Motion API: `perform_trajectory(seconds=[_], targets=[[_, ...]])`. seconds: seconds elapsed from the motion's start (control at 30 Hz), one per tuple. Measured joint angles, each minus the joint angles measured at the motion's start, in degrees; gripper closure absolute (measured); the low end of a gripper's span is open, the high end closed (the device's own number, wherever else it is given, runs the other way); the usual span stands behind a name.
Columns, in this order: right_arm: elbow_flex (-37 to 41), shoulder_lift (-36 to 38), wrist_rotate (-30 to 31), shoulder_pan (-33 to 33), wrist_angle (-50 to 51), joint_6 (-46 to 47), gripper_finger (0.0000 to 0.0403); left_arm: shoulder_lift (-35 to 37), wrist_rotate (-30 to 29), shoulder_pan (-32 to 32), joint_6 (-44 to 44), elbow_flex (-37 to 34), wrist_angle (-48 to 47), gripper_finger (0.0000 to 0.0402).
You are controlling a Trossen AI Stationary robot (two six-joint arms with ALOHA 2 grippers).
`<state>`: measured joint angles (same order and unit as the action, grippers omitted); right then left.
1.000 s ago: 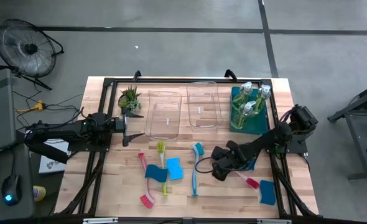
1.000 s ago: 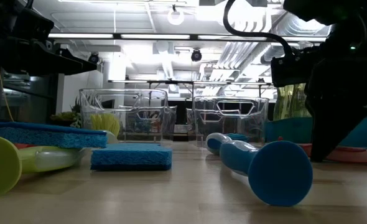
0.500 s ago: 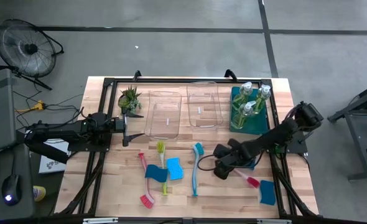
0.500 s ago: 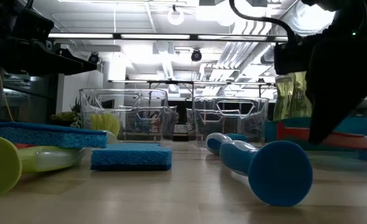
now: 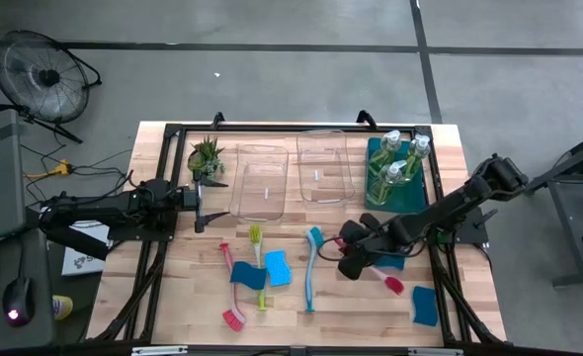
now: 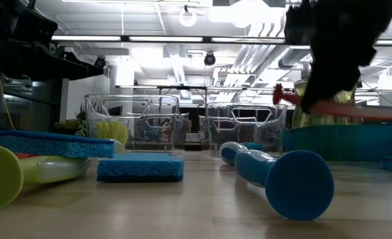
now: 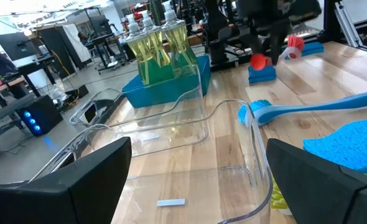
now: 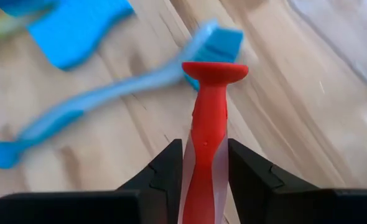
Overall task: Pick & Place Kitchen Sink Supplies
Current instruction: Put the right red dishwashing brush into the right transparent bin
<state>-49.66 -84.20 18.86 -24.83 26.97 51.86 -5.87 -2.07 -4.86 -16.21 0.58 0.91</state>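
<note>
A red dish brush [image 5: 388, 282] hangs above the table right of centre, and my right gripper [image 5: 356, 260] is shut on its handle. The low view shows the brush [image 6: 355, 110] off the wood. A teal brush [image 5: 311, 267], a yellow-green brush [image 5: 258, 265], a second red brush [image 5: 230, 289] and blue sponges [image 5: 277, 267] [image 5: 425, 305] lie on the near half of the table. Soap bottles [image 5: 395, 163] stand in a teal bin [image 5: 408, 196]. At the table's left, my left gripper [image 5: 199, 208] waits open and level, its fingers [image 7: 78, 186] wide apart. My right gripper pinches the red brush's handle [image 8: 205, 146] between its two fingers, a little behind the handle's flared free end [image 8: 214, 71], which sticks out past the fingertips. The fingers slant down from the table's right side and cross the handle steeply. The brush hangs nearly level, lifted clear.
Two clear bins [image 5: 260, 181] [image 5: 323, 166] stand side by side at the far middle, and a small spiky potted plant [image 5: 206, 156] stands to their left. Another blue sponge [image 5: 392, 262] lies under the right arm. A black frame runs along the table's edges.
My right gripper has risen, staying shut on the red brush. The brush, which lay on the table a second ago, is now lifted clear and hangs nearly level.
</note>
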Motion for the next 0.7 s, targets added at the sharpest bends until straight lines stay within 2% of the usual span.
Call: perform_trajectory(seconds=[0.4,0.7], targets=[[0.0,7.7,1.2,2.9,-8.2,-8.5,0.0305,0.0,0.0,0.0,0.0,0.0,0.0,0.0035],[-0.1,9.8,2.3,6.0,-17.5,-17.3,0.0305,0.0,0.0,0.0,0.0,0.0,0.0,0.0035]])
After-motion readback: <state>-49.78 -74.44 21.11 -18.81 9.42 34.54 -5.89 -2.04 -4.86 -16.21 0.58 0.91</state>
